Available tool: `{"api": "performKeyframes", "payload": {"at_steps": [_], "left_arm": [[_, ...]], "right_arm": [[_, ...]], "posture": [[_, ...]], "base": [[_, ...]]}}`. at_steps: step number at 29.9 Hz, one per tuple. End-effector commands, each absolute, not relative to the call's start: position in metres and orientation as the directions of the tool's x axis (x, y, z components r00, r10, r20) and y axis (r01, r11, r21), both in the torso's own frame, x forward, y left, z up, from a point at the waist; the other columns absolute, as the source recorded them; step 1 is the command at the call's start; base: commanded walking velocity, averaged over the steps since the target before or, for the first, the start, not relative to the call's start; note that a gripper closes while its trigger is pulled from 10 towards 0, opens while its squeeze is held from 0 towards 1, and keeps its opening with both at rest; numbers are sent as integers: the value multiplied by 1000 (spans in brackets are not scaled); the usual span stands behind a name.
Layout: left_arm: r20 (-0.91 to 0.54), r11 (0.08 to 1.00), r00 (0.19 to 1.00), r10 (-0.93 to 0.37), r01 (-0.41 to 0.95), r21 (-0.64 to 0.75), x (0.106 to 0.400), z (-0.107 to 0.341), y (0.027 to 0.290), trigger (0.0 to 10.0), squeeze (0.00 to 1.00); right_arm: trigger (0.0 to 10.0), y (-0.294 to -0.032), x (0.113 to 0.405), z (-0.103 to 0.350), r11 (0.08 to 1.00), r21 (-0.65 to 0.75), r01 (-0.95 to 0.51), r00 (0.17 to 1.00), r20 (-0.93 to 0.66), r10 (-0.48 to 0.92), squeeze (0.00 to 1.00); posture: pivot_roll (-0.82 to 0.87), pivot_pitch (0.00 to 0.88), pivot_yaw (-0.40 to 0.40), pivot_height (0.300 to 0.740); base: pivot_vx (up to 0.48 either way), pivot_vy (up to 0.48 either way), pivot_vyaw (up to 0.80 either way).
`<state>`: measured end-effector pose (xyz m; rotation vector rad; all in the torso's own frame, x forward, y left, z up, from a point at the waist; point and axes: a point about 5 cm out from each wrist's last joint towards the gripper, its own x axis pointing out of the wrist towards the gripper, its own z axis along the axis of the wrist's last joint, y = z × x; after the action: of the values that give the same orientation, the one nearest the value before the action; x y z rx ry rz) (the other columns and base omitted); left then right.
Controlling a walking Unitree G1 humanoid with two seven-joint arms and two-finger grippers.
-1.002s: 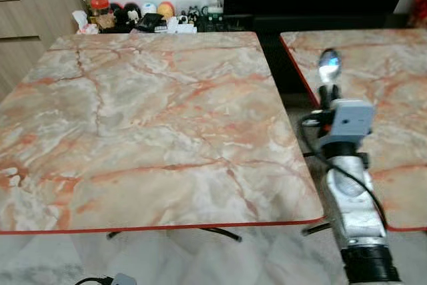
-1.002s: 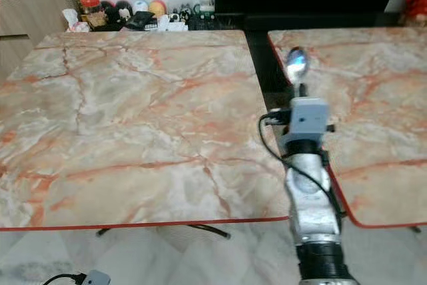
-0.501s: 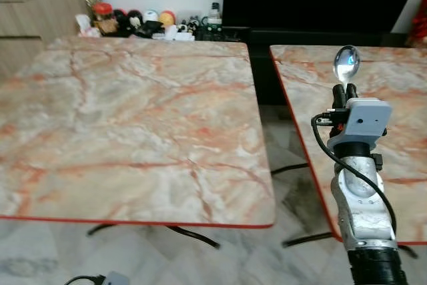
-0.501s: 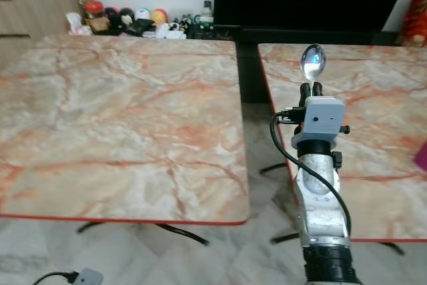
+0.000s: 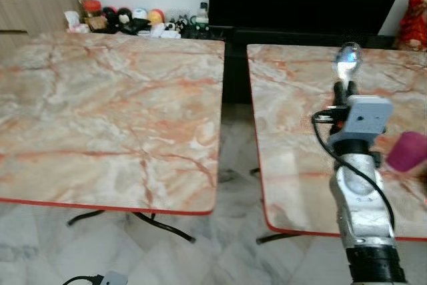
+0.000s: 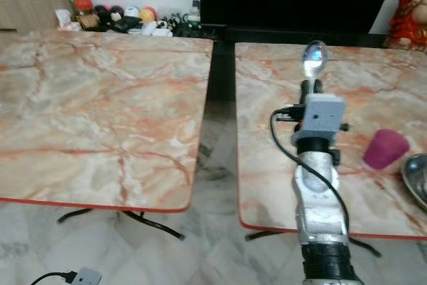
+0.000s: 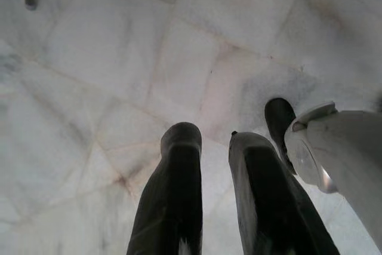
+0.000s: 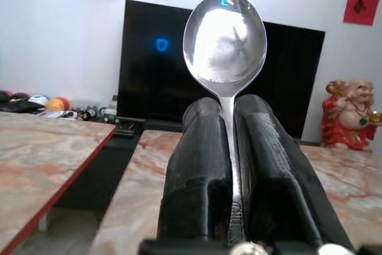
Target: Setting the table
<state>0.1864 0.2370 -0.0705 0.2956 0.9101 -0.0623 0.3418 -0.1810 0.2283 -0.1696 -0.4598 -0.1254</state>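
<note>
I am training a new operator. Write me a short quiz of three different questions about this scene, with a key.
1. True or false: the right gripper holds a fork.
2. Which table carries the purple cup? A) left table B) right table C) neither
3. Fill in: the left gripper hangs over the ____ with nothing between its fingers.

Key:
1. False. Its fingers are shut on the handle of a spoon, bowl pointing up.
2. B. The cup stands on the right table beside a metal dish at the picture's edge.
3. Floor.

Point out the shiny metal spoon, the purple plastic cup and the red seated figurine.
shiny metal spoon (image 8: 225, 40), right wrist view, bowl.
purple plastic cup (image 6: 385, 149), right eye view, side wall.
red seated figurine (image 6: 408, 11), right eye view, body.
</note>
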Motion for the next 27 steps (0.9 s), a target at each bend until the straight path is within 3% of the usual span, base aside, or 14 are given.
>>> {"api": "performKeyframes", "payload": {"at_steps": [1, 27], "left_arm": [[-797, 959, 601, 57, 189, 211, 183, -73, 233, 10000, 0], [-799, 961, 598, 54, 185, 203, 182, -74, 232, 10000, 0]], "right_arm": [[10000, -187, 340, 232, 976, -120, 180, 880, 463, -105, 0], [10000, -197, 341, 240, 970, -120, 209, 868, 479, -128, 0]], "posture": [[-19, 107, 33, 740], [-26, 131, 29, 740]], "base": [[0, -420, 0], [0, -422, 0]]}}
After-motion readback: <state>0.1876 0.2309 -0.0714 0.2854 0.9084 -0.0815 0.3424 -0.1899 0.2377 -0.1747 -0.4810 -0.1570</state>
